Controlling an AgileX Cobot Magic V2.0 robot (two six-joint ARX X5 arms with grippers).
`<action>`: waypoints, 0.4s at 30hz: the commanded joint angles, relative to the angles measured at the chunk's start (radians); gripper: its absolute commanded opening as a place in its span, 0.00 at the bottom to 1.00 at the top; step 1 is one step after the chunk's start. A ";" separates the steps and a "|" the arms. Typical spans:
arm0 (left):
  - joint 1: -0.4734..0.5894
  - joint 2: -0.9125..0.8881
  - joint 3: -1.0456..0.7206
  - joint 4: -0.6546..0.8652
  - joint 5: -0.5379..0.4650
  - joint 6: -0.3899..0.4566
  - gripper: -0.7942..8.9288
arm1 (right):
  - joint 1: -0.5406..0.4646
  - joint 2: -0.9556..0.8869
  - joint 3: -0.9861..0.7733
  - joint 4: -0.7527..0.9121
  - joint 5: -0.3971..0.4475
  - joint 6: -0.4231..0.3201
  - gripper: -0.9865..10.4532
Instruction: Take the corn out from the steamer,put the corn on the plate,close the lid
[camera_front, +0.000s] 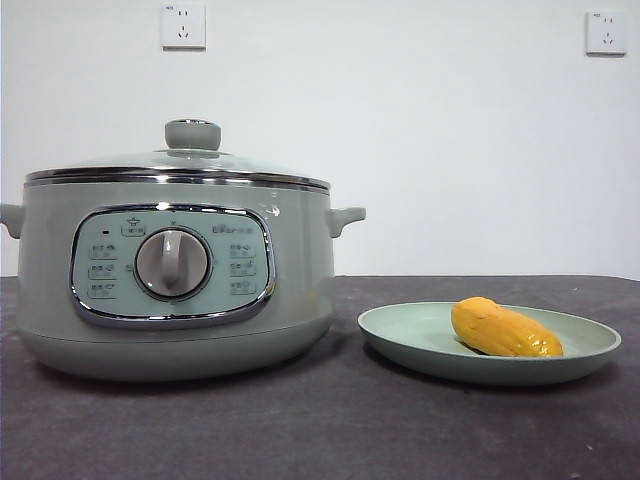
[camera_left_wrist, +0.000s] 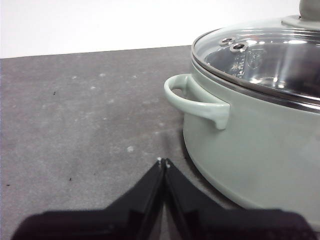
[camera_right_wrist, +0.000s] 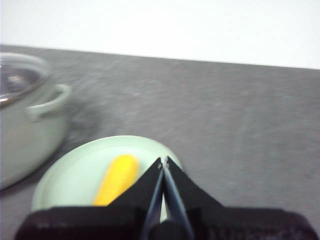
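The steamer (camera_front: 175, 275) stands at the left of the dark table with the glass lid (camera_front: 180, 165) resting shut on its rim, pale green knob on top. The corn (camera_front: 505, 328) lies on the pale green plate (camera_front: 400, 335) at the right. Neither arm shows in the front view. My left gripper (camera_left_wrist: 163, 161) is shut and empty, over the table beside the steamer's side handle (camera_left_wrist: 195, 100); the lid also shows in that view (camera_left_wrist: 260, 55). My right gripper (camera_right_wrist: 163, 162) is shut and empty, held back short of the plate (camera_right_wrist: 75, 175) and the corn (camera_right_wrist: 117, 180).
Two wall sockets (camera_front: 183, 25) sit on the white wall behind. The steamer also shows at the edge of the right wrist view (camera_right_wrist: 25, 130). The table is a dark grey mat (camera_front: 320, 430).
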 joint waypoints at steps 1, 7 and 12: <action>0.003 -0.003 -0.012 -0.004 0.002 0.002 0.08 | -0.030 -0.055 -0.080 0.064 -0.002 -0.011 0.09; 0.003 -0.003 -0.012 -0.004 0.002 0.002 0.08 | -0.035 -0.119 -0.211 0.153 0.002 -0.017 0.09; 0.003 -0.003 -0.012 -0.004 0.002 0.002 0.08 | -0.035 -0.154 -0.266 0.152 0.002 -0.011 0.09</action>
